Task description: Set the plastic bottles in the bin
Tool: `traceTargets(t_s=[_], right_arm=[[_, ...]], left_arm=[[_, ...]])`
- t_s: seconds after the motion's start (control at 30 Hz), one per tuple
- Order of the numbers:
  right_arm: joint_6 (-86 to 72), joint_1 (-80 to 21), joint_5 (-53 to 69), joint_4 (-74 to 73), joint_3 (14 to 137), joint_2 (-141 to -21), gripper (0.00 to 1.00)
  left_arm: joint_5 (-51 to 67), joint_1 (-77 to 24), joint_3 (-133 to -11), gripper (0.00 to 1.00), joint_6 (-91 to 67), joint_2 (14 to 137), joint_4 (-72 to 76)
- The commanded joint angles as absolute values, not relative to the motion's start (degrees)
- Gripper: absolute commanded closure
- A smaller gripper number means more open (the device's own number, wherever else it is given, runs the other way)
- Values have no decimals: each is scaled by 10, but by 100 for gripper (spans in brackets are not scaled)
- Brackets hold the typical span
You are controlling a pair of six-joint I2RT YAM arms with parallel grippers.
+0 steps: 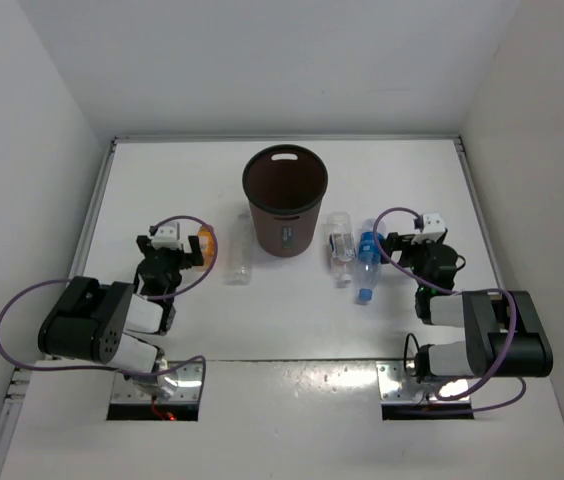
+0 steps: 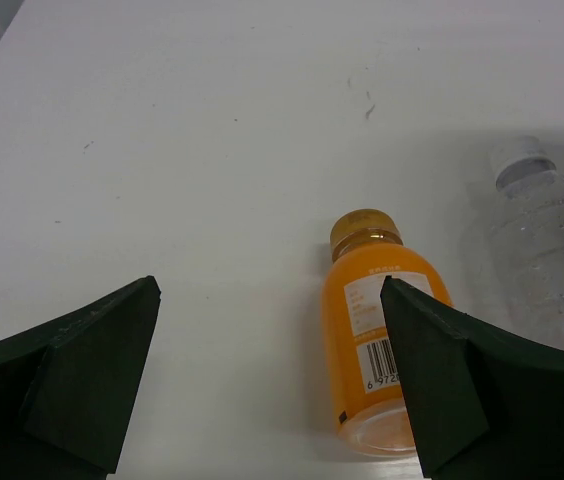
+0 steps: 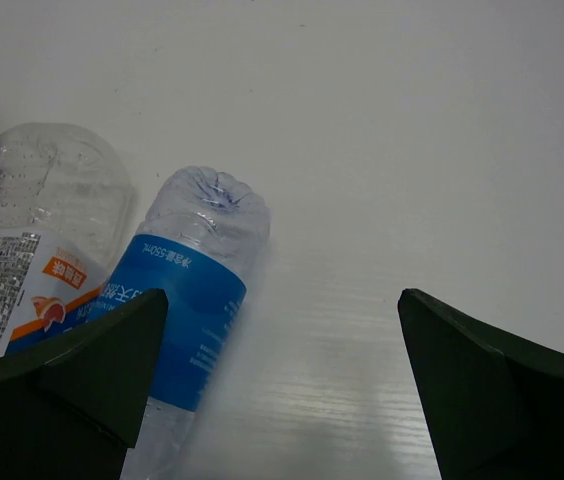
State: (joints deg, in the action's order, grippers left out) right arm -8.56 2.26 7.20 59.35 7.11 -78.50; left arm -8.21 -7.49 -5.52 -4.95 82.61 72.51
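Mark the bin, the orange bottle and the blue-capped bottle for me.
bin [image 1: 270, 228]: top view, its brown side wall.
orange bottle [image 2: 362, 310]: left wrist view, its white label.
blue-capped bottle [image 3: 192, 320]: right wrist view, its blue label.

Left arm [image 1: 92, 322]: folded low at the near left, wrist reaching forward and inward.
Left gripper [image 1: 190, 252]: jaws wide apart, gripping nothing.
Left fingers [image 2: 82, 370]: dark, wedge-shaped, tips well apart.
Right arm [image 1: 492, 335]: folded low at the near right, wrist reaching forward and inward.
Right gripper [image 1: 390, 245]: jaws wide apart, gripping nothing.
Right fingers [image 3: 482, 385]: dark, wedge-shaped, tips well apart.
Purple cables [image 1: 22, 300]: one loops along each arm.
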Motion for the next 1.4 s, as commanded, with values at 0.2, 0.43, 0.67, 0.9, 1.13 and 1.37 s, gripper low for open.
traceTargets(t_s=[0.2,0.43,0.67,0.9,1.13,1.37], right_arm=[[-81,16,64,626,91,-780,0],[-81,16,64,621,91,-773,0],[-302,25,-141,59,375,-660,0],[-421,31,-119,-321,643,-789,0],[-406,24,-27,-378,685,-870,0],[-402,7,74,-401,700,-964,0]], left_arm=[[-64,-70,-66,0,-49,820,751],[-169,-35,-238,0,-156,780,411],[-287,-9,-399,0,-98,820,306],[-310,35,-522,0,-200,880,118],[-249,78,-489,0,-277,873,135],[-266,96,-448,0,-317,845,130]])
